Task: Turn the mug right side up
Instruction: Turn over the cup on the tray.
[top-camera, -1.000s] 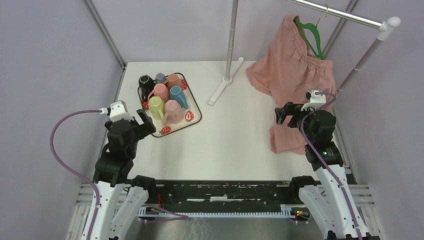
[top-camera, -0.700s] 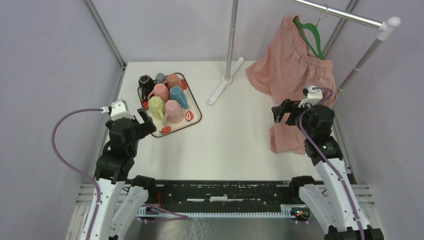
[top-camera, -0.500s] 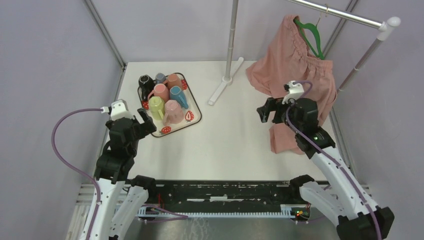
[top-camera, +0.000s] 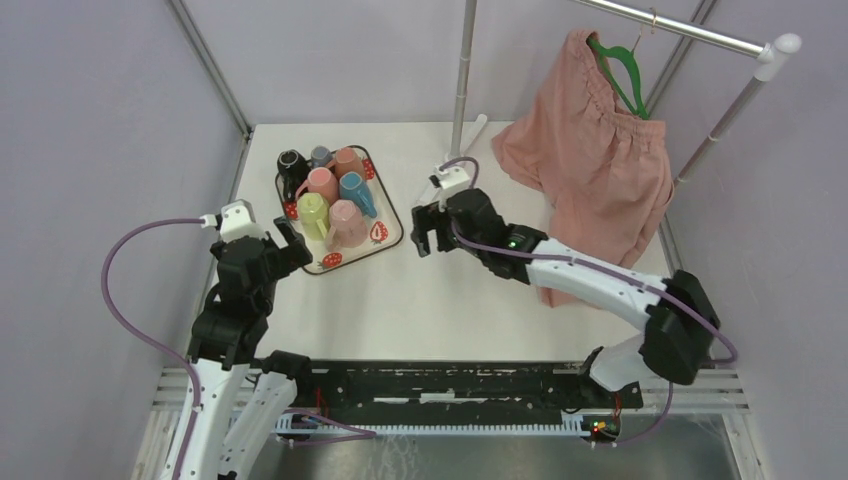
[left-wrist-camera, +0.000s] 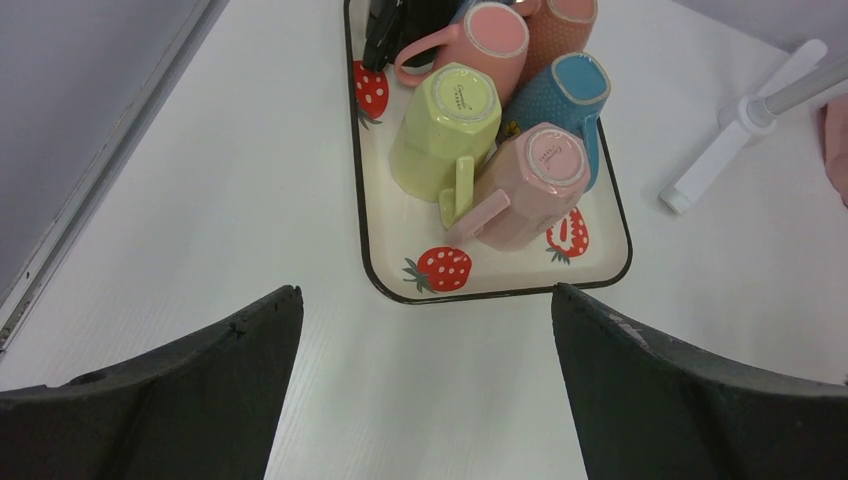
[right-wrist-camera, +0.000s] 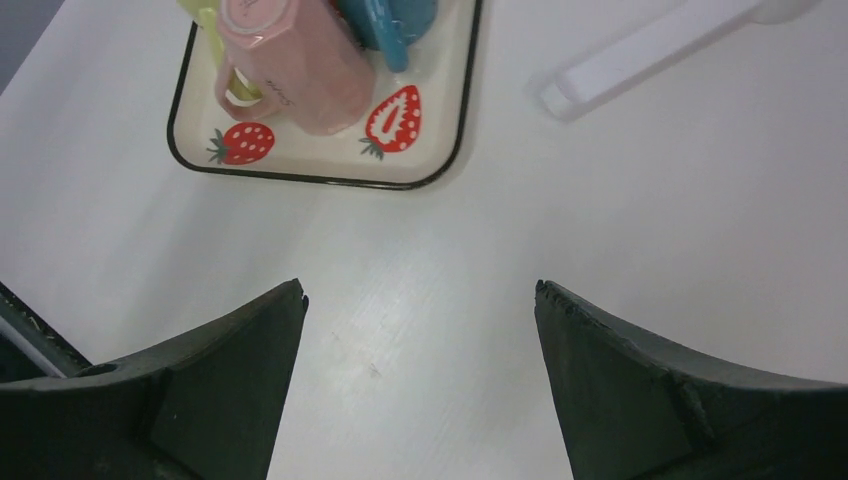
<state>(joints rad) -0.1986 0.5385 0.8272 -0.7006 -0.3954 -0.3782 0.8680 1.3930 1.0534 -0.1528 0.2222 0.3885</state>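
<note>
Several mugs stand upside down on a strawberry tray at the table's left: a light pink mug, a yellow-green mug, a blue mug, a pink mug, an orange mug and a black mug. My left gripper is open and empty just off the tray's near-left corner. My right gripper is open and empty, just right of the tray.
A white clothes-rack pole with a foot stands behind the right gripper. A pink garment hangs on a green hanger at the right. Grey walls close in the table's left, back and right.
My right arm has swung far left, from beside the pink garment to just right of the tray. The left arm has not moved.
</note>
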